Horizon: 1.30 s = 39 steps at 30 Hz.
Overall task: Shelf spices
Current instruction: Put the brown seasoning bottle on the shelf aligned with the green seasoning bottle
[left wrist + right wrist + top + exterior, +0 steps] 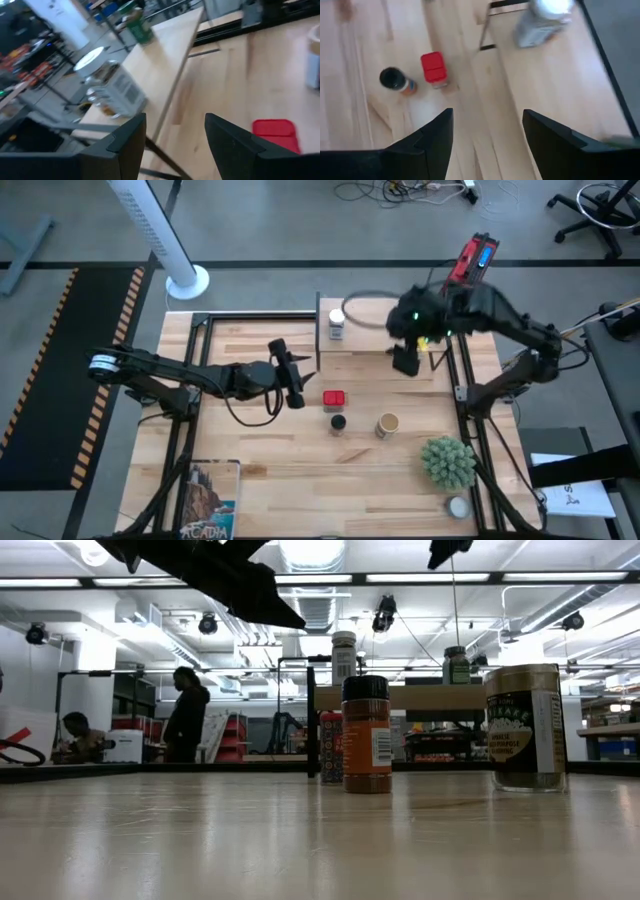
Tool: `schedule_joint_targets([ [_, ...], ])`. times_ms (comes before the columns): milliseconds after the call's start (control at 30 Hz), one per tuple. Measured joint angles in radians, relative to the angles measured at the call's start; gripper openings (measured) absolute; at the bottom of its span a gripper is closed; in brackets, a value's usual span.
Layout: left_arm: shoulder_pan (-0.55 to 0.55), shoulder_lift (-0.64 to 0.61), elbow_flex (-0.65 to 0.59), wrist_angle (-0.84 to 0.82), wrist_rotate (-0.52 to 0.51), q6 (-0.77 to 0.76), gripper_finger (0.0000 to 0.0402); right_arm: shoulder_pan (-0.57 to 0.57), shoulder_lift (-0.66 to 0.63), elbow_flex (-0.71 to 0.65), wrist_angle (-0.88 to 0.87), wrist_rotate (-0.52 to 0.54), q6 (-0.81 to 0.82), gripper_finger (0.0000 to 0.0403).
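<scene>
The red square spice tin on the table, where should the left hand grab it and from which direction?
Grip the red square tin across two opposite flat sides, coming straight down. It stands upright with open table around it, and the open left hand already hangs just beside it.

We see the shelf [375,330], light wood with dark side panels, holding a white-lidded jar [336,320] at one end and a green-lidded jar [456,664] upright. Red tin [334,397] lies just beyond the left jaws; black-lidded jar [338,422] and tan cylinder [387,425] stand below the right jaws.
</scene>
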Motion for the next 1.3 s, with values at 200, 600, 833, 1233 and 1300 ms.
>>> schedule_joint_targets([
  [200,0.001,0.000,0.000,0.009,-0.119,-0.056,0.0192,0.075,-0.100,-0.315,0.214,-0.004,-0.009,0.0226],
  [600,0.001,0.000,0.000,-0.100,-0.104,-0.321,0.0192,0.166,-0.126,-0.692,0.338,-0.026,0.152,0.0277],
  [833,-0.005,0.000,0.000,-0.081,-0.057,-0.339,0.0192,0.260,-0.121,-0.739,0.371,-0.030,0.206,0.0306],
  [1233,-0.006,0.000,-0.006,-0.084,-0.053,-0.335,0.0192,0.339,-0.121,-0.692,0.442,0.088,0.284,0.0311],
  [1300,-0.007,0.001,-0.009,-0.081,-0.053,-0.336,0.0192,0.339,-0.121,-0.698,0.449,0.110,0.284,0.0311],
])
